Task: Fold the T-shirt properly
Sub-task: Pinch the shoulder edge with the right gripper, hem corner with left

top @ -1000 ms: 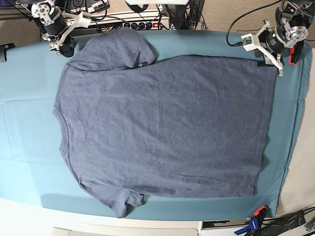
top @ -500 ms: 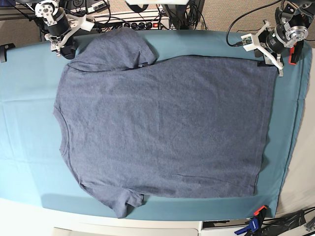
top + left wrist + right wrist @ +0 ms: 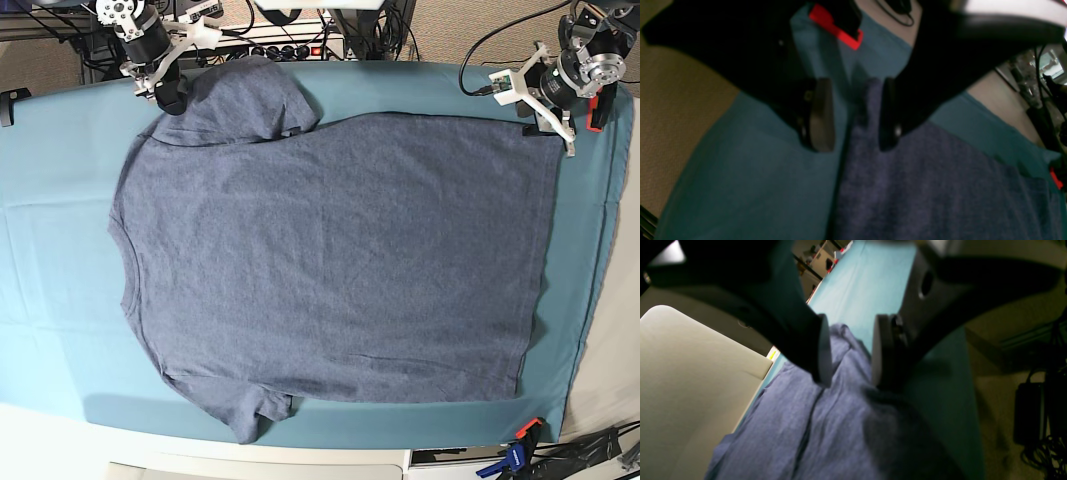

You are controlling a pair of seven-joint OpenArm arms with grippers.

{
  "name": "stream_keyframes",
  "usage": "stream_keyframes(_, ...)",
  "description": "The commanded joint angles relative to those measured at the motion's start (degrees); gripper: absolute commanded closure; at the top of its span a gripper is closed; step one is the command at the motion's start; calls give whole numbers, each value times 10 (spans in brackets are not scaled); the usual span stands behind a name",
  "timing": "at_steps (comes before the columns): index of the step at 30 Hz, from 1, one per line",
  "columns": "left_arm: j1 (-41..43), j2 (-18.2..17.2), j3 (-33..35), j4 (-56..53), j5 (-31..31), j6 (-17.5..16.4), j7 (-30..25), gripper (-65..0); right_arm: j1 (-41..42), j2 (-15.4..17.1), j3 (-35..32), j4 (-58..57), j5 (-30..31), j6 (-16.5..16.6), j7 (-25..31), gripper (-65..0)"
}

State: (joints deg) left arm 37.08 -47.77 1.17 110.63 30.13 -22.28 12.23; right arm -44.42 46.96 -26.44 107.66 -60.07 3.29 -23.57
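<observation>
Clamp (image 3: 520,446), orange and blue, sits at the near table edge. T-shirt (image 3: 330,260) lies flat and spread on the teal cloth (image 3: 50,250), neck toward the base view's left, hem toward its right, plain side up. At the far edge, the left gripper (image 3: 853,113) stands with jaws apart over the hem corner, one finger over cloth, one over shirt. The right gripper (image 3: 848,350) stands with jaws apart above the far sleeve (image 3: 240,100), nothing clamped.
</observation>
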Motion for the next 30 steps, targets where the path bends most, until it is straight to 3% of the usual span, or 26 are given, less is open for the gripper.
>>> stream_keyframes(1,0,-7,-2,4,-4,1,-2,-247,-11,-5,-16,-8,32,59,44,-231)
stream_keyframes(10,1,-7,-2,4,-4,4,0,-247,15,-36,-16,-8,41,61,26,-230)
stream_keyframes(16,0,-7,-2,4,-4,4,0,-247,7,-35,-17,-8,54,142,31,-229)
stream_keyframes(21,1,-7,-2,4,-4,4,0,-247,-3,-24,-16,-8,54,148,23,-229)
stream_keyframes(24,0,-7,-2,4,-5,4,0,-247,-11,-18,-16,-8,65,186,22,-229)
stream_keyframes(30,0,-7,-2,4,-6,5,0,-247,-29,-14,-16,-3,64,188,21,-229)
